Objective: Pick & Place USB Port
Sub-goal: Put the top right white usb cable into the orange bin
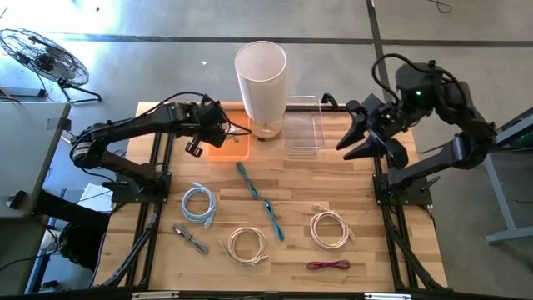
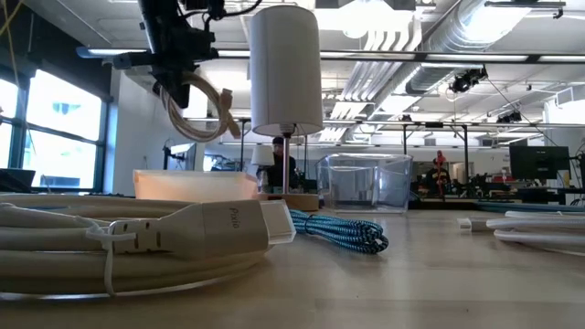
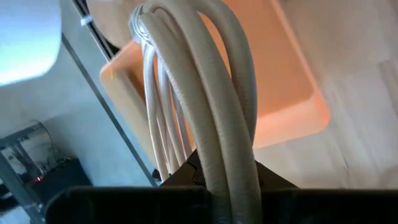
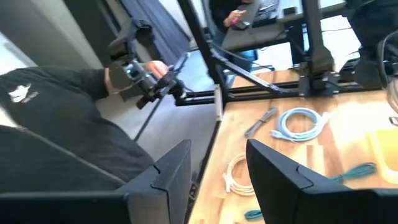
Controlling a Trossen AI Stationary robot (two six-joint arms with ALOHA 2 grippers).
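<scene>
A beige coiled cable point(image 3: 205, 118) hangs from my left gripper point(image 1: 215, 127) above the orange tray point(image 1: 231, 148), which sits at the far side of the table beside the white lamp point(image 1: 261, 79). In the low view the coil point(image 2: 196, 114) dangles below the left gripper point(image 2: 176, 57), clear of the tray point(image 2: 194, 185). My left gripper is shut on it. My right gripper point(image 1: 354, 137) is open, raised near the table's right edge beside the clear container point(image 1: 302, 127); it touches nothing. My left gripper holds the beige cable with its two fingers shut, coming from above and pointing down. The coil is lifted clear and hangs slack below the fingers, over the orange tray point(image 3: 280, 93).
More cables lie on the table: a light blue coil point(image 1: 198, 204), two white coils point(image 1: 247, 244) point(image 1: 331, 227), a teal cable point(image 1: 260, 200), a grey one point(image 1: 190, 239), a red one point(image 1: 329, 265). A person in dark clothing point(image 4: 56, 137) stands beyond the table's near edge.
</scene>
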